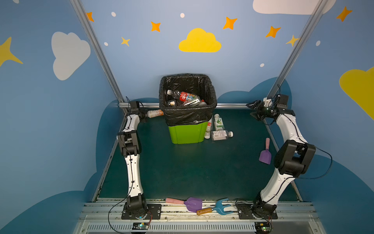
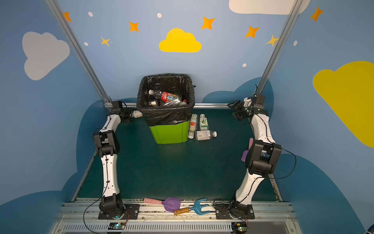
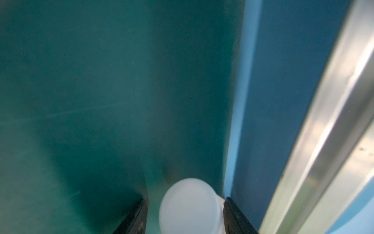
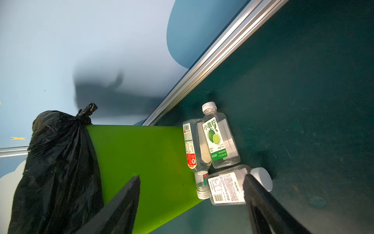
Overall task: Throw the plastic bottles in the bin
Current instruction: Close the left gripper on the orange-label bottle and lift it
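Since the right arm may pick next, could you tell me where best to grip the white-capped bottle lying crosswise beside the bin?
Probably the shoulder just behind its cap, from above: the crosswise white-capped bottle lies flat, cap end pointing away from the bin and free, while the lime-label bottle crowds its body's far side.

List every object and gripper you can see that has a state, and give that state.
Left gripper: closing on left bottle.
Left bottle: sideways, beside bin, not in it.
Bin: upright, bag-lined, holds bottles.
Right gripper: open, empty.
Lime-label bottle: lying down, capped.
Red-label bottle: lying down beside bin.
White-cap bottle: lying down, capped.
Purple shovels: lying flat, untouched.
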You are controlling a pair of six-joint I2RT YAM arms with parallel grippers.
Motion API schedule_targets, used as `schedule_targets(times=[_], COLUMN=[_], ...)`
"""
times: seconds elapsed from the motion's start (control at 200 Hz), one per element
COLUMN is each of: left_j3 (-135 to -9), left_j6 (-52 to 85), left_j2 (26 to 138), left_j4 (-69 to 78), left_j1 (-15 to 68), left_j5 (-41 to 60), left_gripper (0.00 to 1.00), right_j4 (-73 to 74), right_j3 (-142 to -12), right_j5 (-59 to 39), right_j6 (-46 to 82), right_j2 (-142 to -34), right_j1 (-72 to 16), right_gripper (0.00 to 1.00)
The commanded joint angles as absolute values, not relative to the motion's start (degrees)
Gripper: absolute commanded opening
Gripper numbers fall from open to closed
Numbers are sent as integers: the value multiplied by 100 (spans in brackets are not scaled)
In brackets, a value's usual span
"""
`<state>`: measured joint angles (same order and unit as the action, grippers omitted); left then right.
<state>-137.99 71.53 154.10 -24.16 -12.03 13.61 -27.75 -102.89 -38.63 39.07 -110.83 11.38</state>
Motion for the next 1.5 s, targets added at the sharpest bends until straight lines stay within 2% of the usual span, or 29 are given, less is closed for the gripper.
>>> schedule_targets(times=[0.0, 0.14, 0.29, 0.566, 0.966, 1.497], left_j3=[-13913, -14014, -14168, -14170, -13335, -10128], left_j6=[7239, 7283, 7243, 7049, 6381, 5589], left_j2=[15653, 15770, 15890, 15783, 14832, 12167], left_j4=[-2498, -2538, -2653, -2732, -2699, -1679], left_j1=[-1165, -1162, -1151, -1162, -1205, -1404], left_j5=[1252, 1253, 1257, 1073, 1044, 1056], left_gripper=[61, 60, 42, 28, 26, 25], right_j4=[-2873, -2907, -2959, -3013, -2990, -3047], right_j3=[-10458, -10467, -10533, -10723, -10469, -9527], right_j5=[-3966, -3980, -3996, -4046, -4118, -4219], right_j6=[3919, 3907, 3909, 3943, 3921, 3683], right_j2=[-11220, -11306, -11404, -11540, -11263, -10223], right_j1=[1202, 1238, 1281, 1297, 1255, 1250], right_gripper=[79, 79, 79, 79, 79, 79])
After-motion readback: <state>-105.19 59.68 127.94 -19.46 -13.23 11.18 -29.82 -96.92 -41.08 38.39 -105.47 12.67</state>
